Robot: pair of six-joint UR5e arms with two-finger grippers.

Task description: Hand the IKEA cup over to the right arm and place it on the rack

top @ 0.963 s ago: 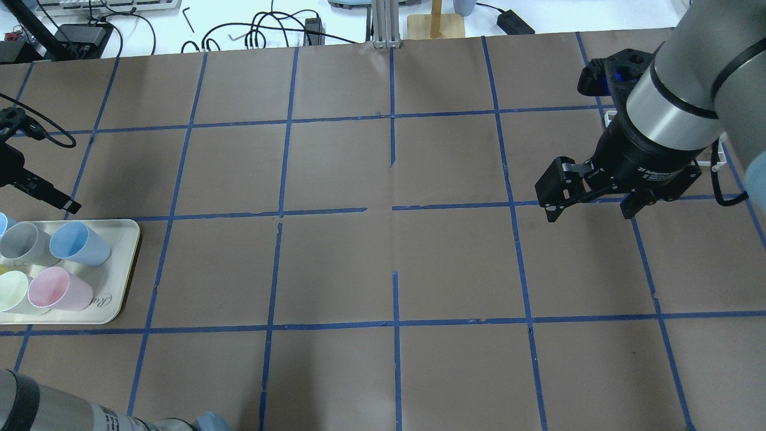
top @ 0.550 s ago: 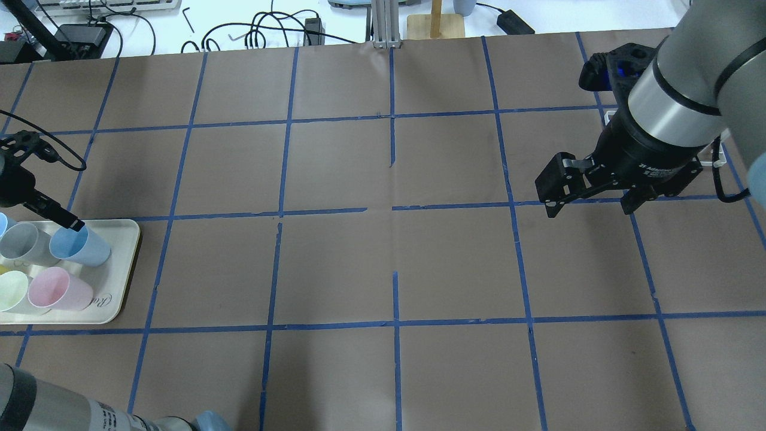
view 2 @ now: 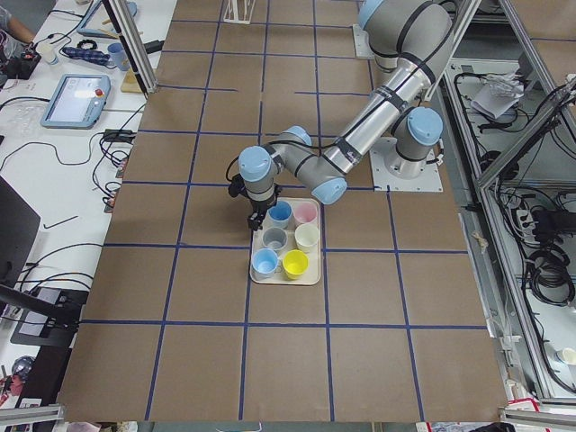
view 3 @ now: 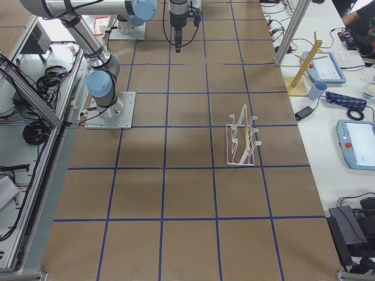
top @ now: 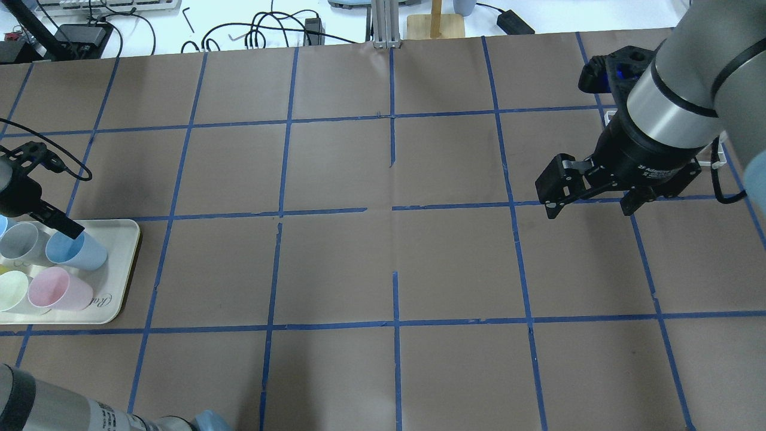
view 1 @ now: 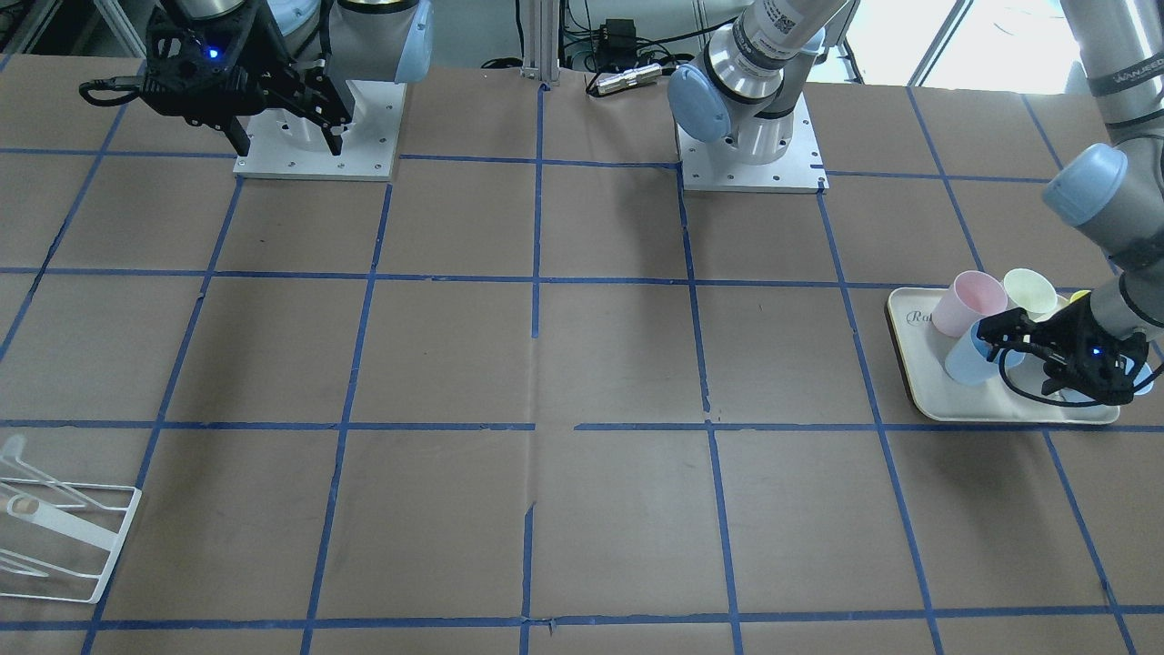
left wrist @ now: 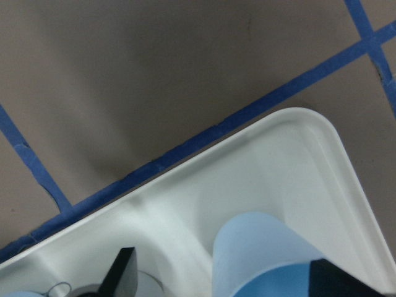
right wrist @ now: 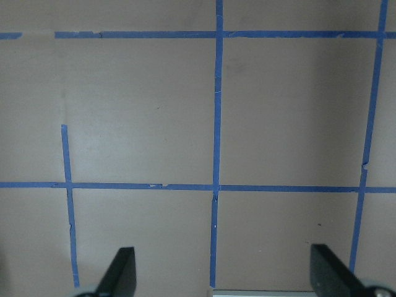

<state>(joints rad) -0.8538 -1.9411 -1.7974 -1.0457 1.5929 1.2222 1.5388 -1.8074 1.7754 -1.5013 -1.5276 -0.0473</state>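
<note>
at the far left of the overhead view, the cream tray is carrying several cups. the ikea cup is standing upright, mouth up, in the tray corner closest to the middle of the table, just beside the grey cup and the pink cup. the left gripper is hanging right over it with its jaws spread. in the left wrist view one finger appears to be dipping inside the cup's mouth while the other is sitting outside, toward the grey cup. the cup's wall is therefore lying between them, and nothing is being pinched yet. the cup's long axis is running vertically, in line with the fingers, so the coming move is looking like a squeeze on that wall and a straight lift. moving right, at the far side the right gripper is hovering over the paper, jaws wide apart and holding nothing, well apart from the cup. the left gripper is plainly the nearer one. the rack is standing well away from the right gripper, mostly hidden from overhead behind the right arm.
</note>
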